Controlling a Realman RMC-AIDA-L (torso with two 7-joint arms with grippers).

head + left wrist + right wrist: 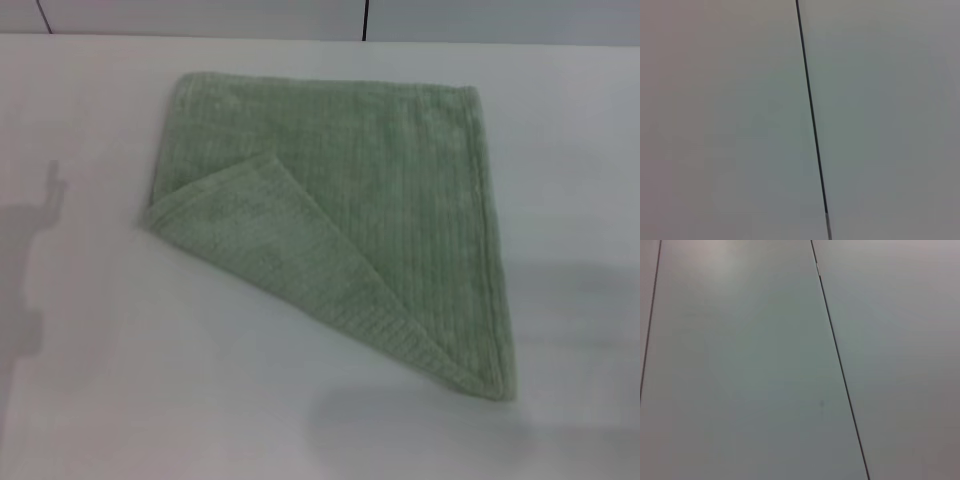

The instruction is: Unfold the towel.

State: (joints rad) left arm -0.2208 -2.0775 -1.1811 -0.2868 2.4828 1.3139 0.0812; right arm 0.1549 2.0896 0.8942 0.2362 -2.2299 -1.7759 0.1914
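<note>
I cannot tell whether either tool is open or closed, because neither shows in any view; both wrist cameras give me only pale panels with dark seams, so I take both arms to be held back from the work. A shadow on the left of the worktop may be the left arm's, though I would not swear to it.

The towel lies flat around the middle of the worktop, slightly to the right. One corner is folded over diagonally, and that flap lies on top, its tip pointing to the far side near the cloth's middle. The fold line runs from the left corner down to the near right corner.

To do this well, I would bring the left tool down on the flap's tip, pinch only the top layer, and carry it back across the fold line toward the near left. I would lift low, so the under layer is not dragged.
</note>
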